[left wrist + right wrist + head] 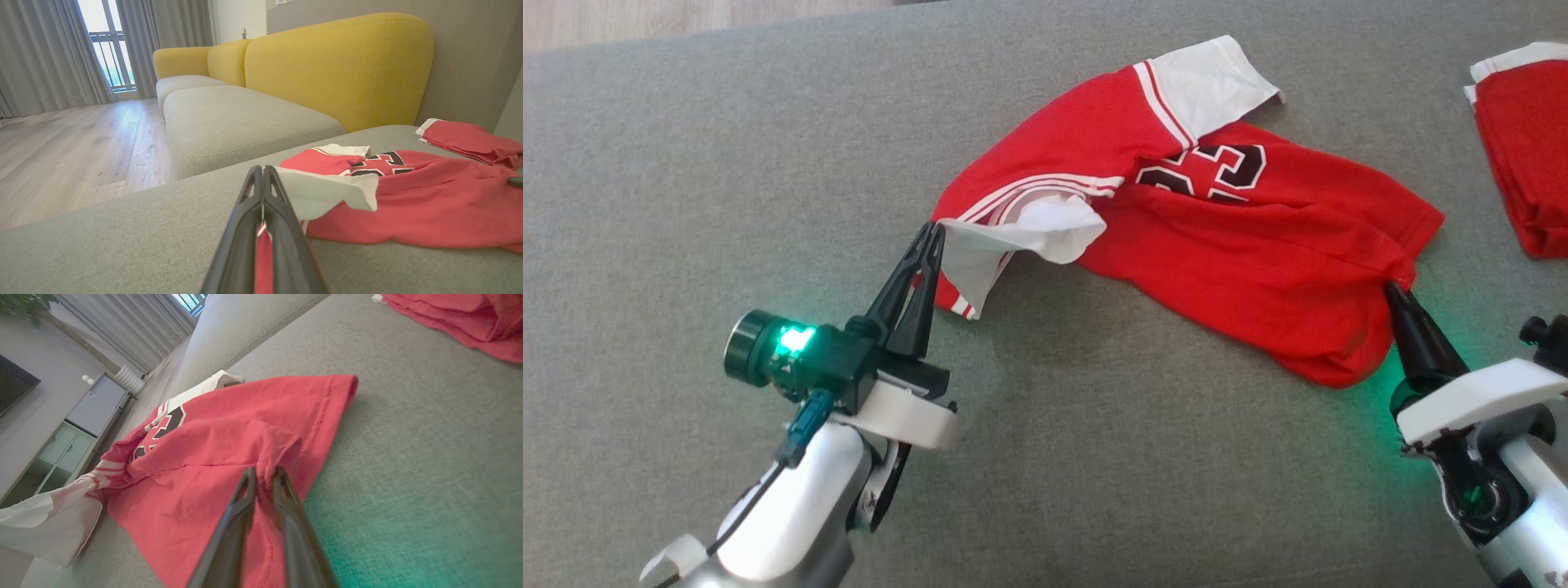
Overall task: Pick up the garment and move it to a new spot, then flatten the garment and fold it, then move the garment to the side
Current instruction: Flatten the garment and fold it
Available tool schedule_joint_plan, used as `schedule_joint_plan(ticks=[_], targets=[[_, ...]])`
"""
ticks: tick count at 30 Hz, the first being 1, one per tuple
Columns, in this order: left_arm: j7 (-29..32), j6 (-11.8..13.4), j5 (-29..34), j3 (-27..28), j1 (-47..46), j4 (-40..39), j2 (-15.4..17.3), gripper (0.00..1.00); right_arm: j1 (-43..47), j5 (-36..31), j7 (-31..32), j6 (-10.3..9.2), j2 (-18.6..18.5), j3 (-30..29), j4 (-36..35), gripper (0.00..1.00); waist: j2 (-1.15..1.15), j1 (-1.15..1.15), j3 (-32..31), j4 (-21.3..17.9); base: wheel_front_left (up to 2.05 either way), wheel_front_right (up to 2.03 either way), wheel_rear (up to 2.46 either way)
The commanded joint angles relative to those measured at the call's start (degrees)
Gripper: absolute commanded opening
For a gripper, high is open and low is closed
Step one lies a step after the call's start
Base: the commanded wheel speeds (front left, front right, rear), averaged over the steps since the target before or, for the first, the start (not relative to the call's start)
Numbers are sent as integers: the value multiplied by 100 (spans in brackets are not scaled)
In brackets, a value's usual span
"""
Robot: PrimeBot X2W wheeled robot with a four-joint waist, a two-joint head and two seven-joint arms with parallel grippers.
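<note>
Now L gripper (pixel 935 230) & R gripper (pixel 265 471) each pinch red garment (pixel 1258 245) edges.

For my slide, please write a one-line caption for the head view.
Left fingers and right fingers pinch opposite ends of a crumpled red jersey on a grey sofa.

The garment (pixel 1241 245) is spread across the middle of the sofa seat (pixel 727 163). A second garment (pixel 1523 147) is laid apart, far right.

Home living room: sofa (pixel 339 65), curtains (pixel 41 53).
</note>
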Motion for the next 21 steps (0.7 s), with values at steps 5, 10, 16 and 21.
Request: schedule_joint_plan(ticks=[5, 10, 16, 21], targets=[[-54, -19, 110, 384, -24, -193, 88, 0, -195, 158, -273, 39, -320, 287, -81, 0, 0, 0, -72, -36, 0, 0, 0], [-54, 18, 165, 695, 30, -365, 113, 0, -264, 154, -433, 39, -554, 377, -188, 0, 0, 0, -245, -53, 0, 0, 0], [-54, 60, 235, 1517, 91, -1146, 256, 0, -301, -96, -511, 39, -1145, 78, -769, 0, 0, 0, -693, -88, 0, 0, 0], [-54, -14, 450, 1892, -56, -1666, 526, 0, -283, -429, -516, 39, -1597, -422, -1311, 0, 0, 0, -1073, -118, 0, 0, 0]])
